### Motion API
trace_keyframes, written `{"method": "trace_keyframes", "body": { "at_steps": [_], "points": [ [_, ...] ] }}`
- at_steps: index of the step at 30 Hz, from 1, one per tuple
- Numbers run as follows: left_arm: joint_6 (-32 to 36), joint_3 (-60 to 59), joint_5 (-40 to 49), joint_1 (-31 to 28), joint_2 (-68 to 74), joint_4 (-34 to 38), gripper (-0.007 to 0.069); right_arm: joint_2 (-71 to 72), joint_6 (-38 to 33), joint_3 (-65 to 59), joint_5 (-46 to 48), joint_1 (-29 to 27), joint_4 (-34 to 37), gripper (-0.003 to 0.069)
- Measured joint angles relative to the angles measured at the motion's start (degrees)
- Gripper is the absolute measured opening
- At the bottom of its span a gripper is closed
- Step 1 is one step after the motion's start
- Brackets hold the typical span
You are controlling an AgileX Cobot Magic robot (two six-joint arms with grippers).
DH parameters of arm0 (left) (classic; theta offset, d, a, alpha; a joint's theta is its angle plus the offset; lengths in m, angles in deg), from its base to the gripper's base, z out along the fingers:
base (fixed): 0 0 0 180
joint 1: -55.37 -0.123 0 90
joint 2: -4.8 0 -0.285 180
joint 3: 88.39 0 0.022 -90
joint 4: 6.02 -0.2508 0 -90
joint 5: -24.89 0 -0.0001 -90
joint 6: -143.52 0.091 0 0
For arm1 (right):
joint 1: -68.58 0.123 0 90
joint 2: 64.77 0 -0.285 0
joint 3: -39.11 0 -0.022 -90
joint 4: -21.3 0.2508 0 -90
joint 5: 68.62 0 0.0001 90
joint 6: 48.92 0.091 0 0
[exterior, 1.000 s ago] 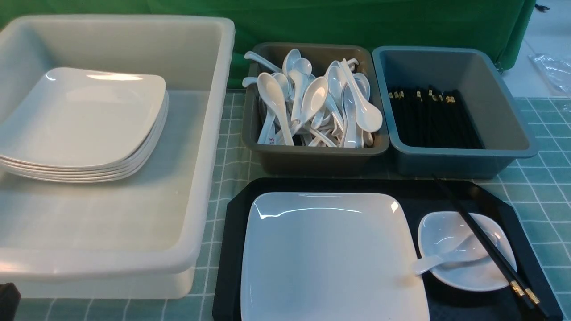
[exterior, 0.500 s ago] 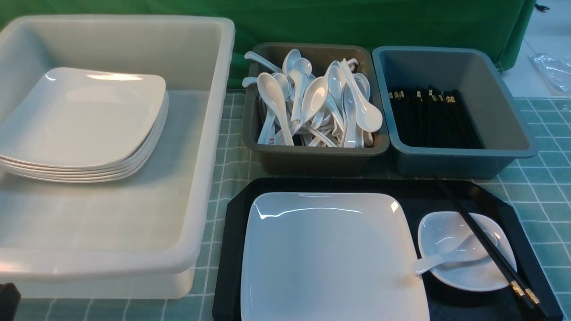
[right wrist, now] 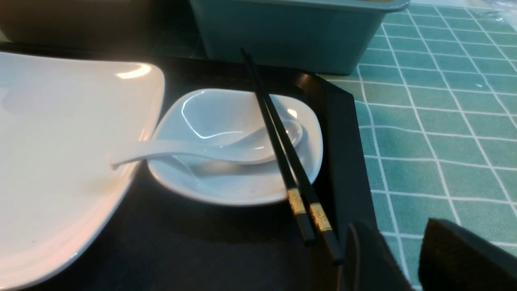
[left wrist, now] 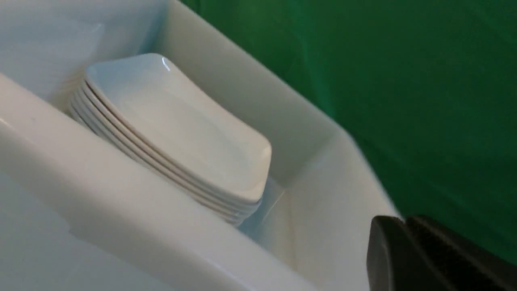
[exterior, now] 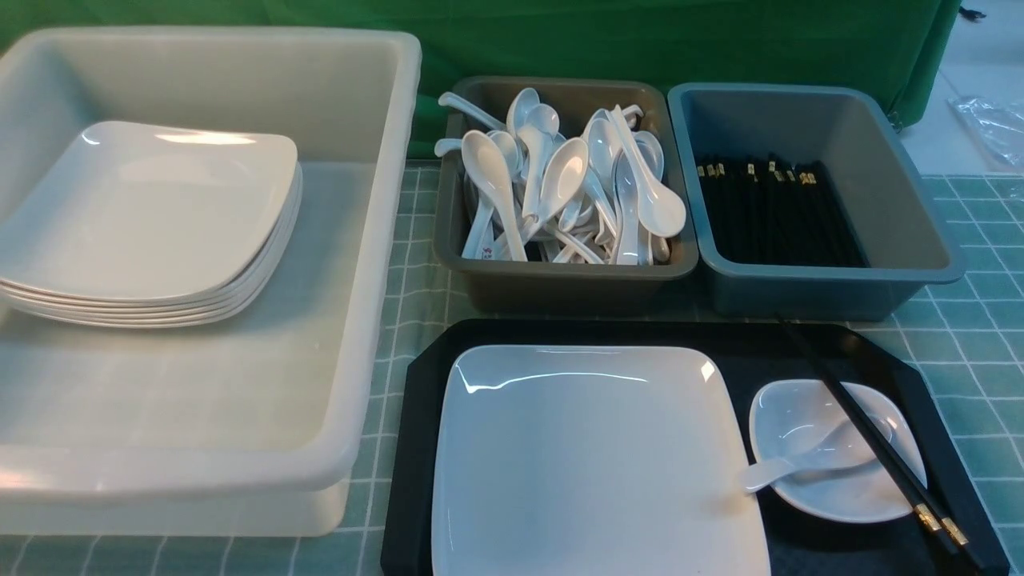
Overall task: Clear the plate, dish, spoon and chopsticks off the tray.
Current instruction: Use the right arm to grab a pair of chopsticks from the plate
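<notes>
The black tray (exterior: 768, 352) lies at the near right of the table. On it sits the large white plate (exterior: 592, 456), with the small white dish (exterior: 792, 416) to its right. The spoon (exterior: 800, 464) lies in the dish, its handle resting on the plate's edge. The black chopsticks (exterior: 864, 436) lie slantwise across the dish. Neither gripper shows in the front view. In the right wrist view my right gripper (right wrist: 396, 226) is open and empty, just beyond the gold-banded ends of the chopsticks (right wrist: 278, 149), over the tray's edge (right wrist: 343, 161). My left gripper (left wrist: 406, 220) is shut and empty beside the white bin.
A big white bin (exterior: 376, 240) at the left holds a stack of plates (exterior: 152, 216). Behind the tray stand a grey-brown bin (exterior: 560, 276) full of spoons and a blue-grey bin (exterior: 880, 160) with chopsticks. A green checked cloth covers the table.
A dark part of the left arm at the front view's lower left corner has gone out of view. The things on the tray have not moved.
</notes>
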State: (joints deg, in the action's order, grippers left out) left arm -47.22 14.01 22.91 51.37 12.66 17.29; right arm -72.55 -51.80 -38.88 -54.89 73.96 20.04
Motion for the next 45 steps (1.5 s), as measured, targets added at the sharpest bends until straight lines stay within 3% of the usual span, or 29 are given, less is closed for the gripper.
{"method": "trace_keyframes", "body": {
  "at_steps": [5,9,13,17,21,30,35,40,45],
  "points": [
    [-3.3,0.3,-4.7,0.1,0.0,1.3,0.0019,0.0,0.0,0.0,0.0,0.0,0.0,0.0242],
    [-1.4,9.6,6.2,2.5,2.1,-2.4,0.0019,0.0,0.0,0.0,0.0,0.0,0.0,0.0242],
    [4.2,17.5,17.3,4.7,7.5,-3.9,0.0019,0.0,0.0,0.0,0.0,0.0,0.0,0.0242],
    [16.0,27.9,33.8,7.4,19.8,-2.1,0.0019,0.0,0.0,0.0,0.0,0.0,0.0,0.0242],
    [26.6,32.9,41.4,8.6,29.9,2.4,0.0019,0.0,0.0,0.0,0.0,0.0,0.0,0.0242],
    [37.4,33.8,32.8,23.2,46.0,5.8,0.0019,0.0,0.0,0.0,0.0,0.0,0.0,0.0242],
    [38.9,33.8,28.1,33.2,50.9,6.5,0.0019,0.0,0.0,0.0,0.0,0.0,0.0,0.0242],
    [39.0,33.8,27.5,37.9,51.3,6.4,0.0019,0.0,0.6,0.0,-1.7,0.0,0.3,0.0242],
    [39.8,33.8,27.1,38.2,51.3,6.0,0.0019,0.0,16.2,0.0,-12.3,0.0,7.3,0.0242]
  ]
}}
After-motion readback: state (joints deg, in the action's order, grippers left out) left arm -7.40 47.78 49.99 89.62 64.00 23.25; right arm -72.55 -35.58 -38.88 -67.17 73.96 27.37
